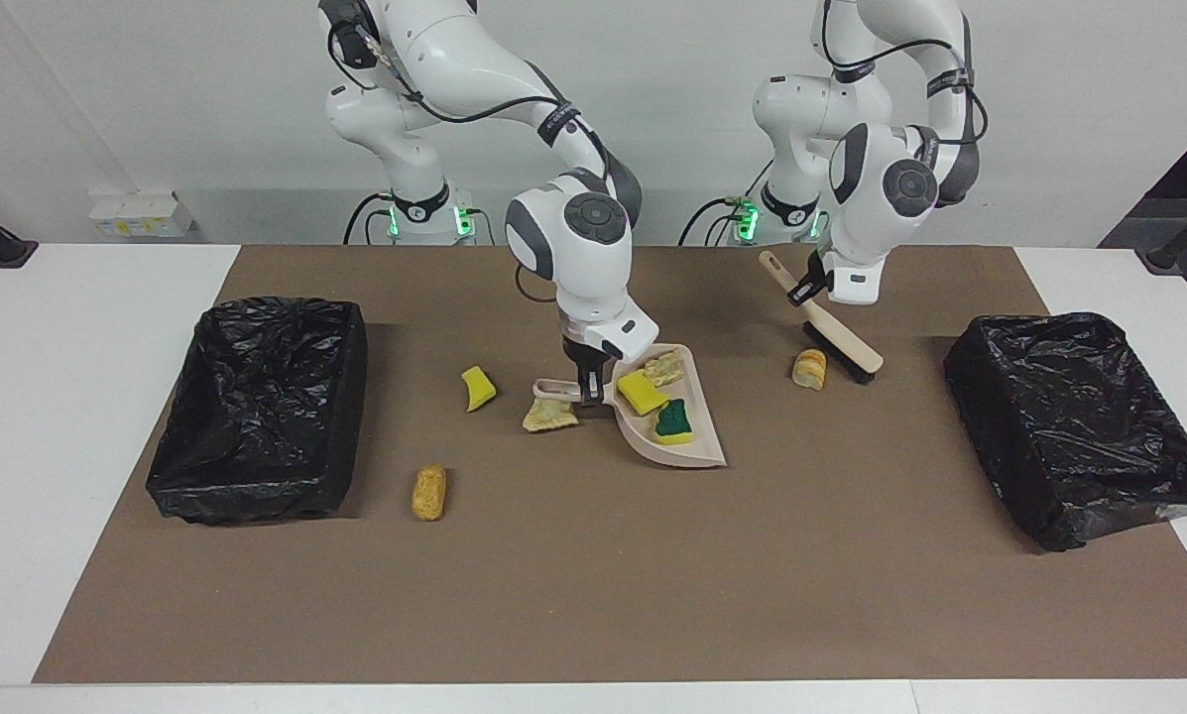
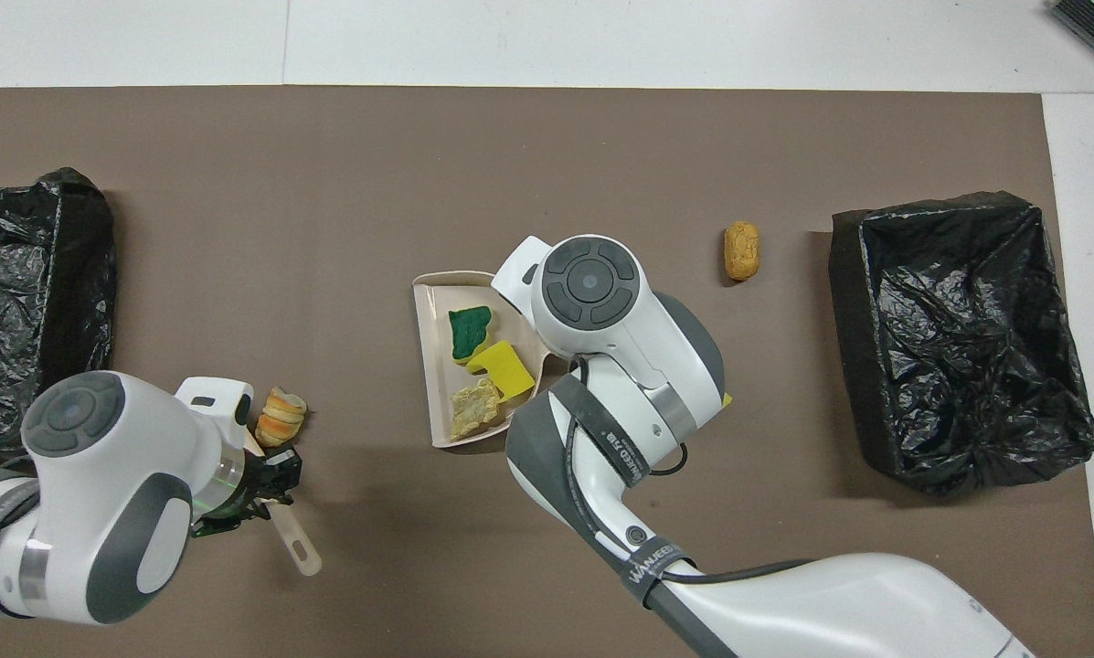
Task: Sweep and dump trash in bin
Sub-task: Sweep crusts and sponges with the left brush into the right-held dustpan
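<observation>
Black plastic lines the bin at the right arm's end of the counter, and as far as I can see nothing has been dumped in it. Working across the facing view, three scraps lie loose on the brown mat: the bread-like roll near that bin, the yellow sponge bit, and a pale crusty chunk just under the dustpan's handle. My right hand is clenched on that handle, with the dustpan carrying three pieces: a yellow sponge, the green-topped sponge and a crusty chunk. Next comes a striped roll, unswept, with the brush just beside it, gripped by my left hand. The second bin waits at the left arm's end. I judge it roughly half swept, nothing emptied yet.
</observation>
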You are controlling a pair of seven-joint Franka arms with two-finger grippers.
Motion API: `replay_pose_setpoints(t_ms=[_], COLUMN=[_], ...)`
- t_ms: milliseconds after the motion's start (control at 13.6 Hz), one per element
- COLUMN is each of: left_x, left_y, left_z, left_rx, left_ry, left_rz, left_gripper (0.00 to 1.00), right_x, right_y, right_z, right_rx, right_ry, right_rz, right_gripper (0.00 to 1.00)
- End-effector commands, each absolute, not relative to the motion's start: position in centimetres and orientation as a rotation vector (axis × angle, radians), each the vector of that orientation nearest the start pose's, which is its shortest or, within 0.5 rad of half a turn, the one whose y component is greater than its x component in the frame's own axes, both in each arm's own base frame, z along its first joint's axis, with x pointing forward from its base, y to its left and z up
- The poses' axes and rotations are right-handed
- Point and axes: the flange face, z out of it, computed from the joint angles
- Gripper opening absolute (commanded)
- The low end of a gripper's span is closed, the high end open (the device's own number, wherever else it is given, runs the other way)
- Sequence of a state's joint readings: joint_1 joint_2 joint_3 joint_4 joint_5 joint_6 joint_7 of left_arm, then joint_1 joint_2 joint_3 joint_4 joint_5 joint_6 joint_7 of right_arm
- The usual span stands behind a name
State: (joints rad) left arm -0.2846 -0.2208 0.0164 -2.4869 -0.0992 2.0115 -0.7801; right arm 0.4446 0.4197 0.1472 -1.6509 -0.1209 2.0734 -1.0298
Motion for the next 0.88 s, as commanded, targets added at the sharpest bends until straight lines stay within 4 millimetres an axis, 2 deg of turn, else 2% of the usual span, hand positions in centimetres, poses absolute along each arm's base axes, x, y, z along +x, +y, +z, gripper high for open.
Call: replay_pose_setpoints(t_ms=[0, 295, 590, 811], left_x=[39.8, 40.8, 40.4, 40.5], left_y=[-14.2, -17.9, -23.4, -27.9], left_z=[34.3, 35.0, 33.8, 35.3], left_rx=[-3.040, -3.202, -3.252, -3.316], left_ry=[-0.617, -0.246, -0.066, 0.020], left_rz=[0.314, 0.303, 0.235, 0.178], left_gripper=[0.00, 0.00, 0.00, 0.00], right_x=[56.7, 56.5, 56.3, 56.4], right_y=[36.0, 36.7, 36.8, 36.9], right_z=[37.2, 36.8, 36.7, 36.8], right_rx=[2.070, 2.125, 2.142, 2.143], right_ry=[2.323, 2.280, 2.264, 2.262], right_rz=[-0.017, -0.004, -0.001, 0.002], right_gripper=[0.00, 0.00, 0.00, 0.00])
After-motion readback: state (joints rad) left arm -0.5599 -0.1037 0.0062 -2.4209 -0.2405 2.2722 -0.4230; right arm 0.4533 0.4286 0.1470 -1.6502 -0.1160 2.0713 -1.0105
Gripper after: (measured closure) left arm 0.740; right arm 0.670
